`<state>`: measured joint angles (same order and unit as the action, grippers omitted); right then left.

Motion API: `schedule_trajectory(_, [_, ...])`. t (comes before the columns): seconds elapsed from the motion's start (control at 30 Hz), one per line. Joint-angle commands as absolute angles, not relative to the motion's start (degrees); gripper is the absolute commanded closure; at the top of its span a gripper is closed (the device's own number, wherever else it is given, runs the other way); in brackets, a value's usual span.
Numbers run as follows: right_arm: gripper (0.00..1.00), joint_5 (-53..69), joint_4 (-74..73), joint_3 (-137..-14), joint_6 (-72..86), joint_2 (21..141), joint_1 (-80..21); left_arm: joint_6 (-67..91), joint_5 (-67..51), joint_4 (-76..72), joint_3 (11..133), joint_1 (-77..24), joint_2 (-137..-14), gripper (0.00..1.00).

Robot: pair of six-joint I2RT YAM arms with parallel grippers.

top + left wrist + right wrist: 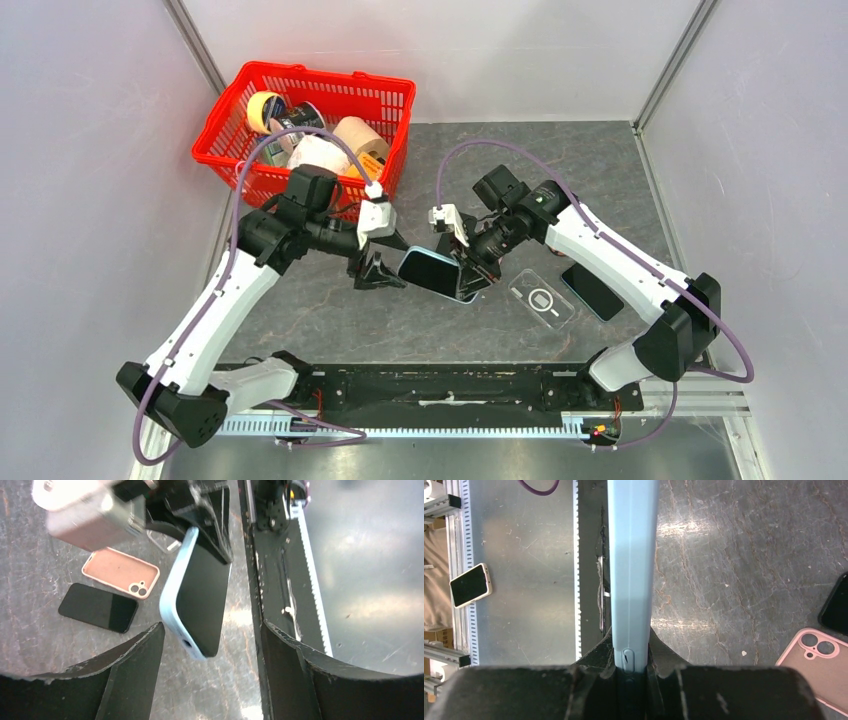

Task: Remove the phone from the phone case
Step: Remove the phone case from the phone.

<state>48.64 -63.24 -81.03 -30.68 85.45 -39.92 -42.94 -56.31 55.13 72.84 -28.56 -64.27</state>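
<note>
The phone in its light blue case hangs tilted above the table at the centre. My right gripper is shut on its right end. In the right wrist view the case's blue edge runs straight up from between the closed fingers. In the left wrist view the dark screen and blue rim point down toward my left gripper. That gripper is open, with the phone's lower corner just above the gap and not touching it. In the top view the left gripper sits just left of the phone.
A clear case and a bare black phone lie on the table to the right. A pink case lies beside a black phone. A red basket of tape rolls stands at the back left. The black rail runs along the near edge.
</note>
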Motion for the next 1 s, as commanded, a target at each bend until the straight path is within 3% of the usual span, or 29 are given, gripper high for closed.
schedule_trajectory(0.0, [1.0, 49.11, -59.43, -82.87, -28.9, 84.56, -40.26, -18.81, -58.42, 39.48, 72.07, -28.04, -63.22, 0.23])
schedule_trajectory(0.17, [1.0, 48.34, -58.69, -83.48, -28.53, 84.38, -40.24, 2.97, -55.3, 22.53, 66.71, -28.11, -64.17, 0.25])
schedule_trajectory(0.3, [1.0, 48.21, -58.54, -83.58, -28.39, 84.55, -40.26, 10.68, -55.85, 16.81, 63.89, -28.07, -66.17, 0.31])
schedule_trajectory(0.53, [1.0, 47.99, -58.19, -82.98, -28.39, 84.73, -40.25, 15.29, -57.67, 13.24, 61.49, -28.06, -68.02, 0.44])
schedule_trajectory(0.8, [1.0, 47.9, -57.82, -81.92, -28.37, 84.38, -40.25, 15.56, -58.14, 13.36, 61.35, -27.8, -67.89, 0.49])
schedule_trajectory(0.97, [1.0, 47.55, -57.53, -81.32, -28.35, 83.86, -40.25, 15.21, -58.95, 14.22, 61.35, -27.16, -67.83, 0.59])
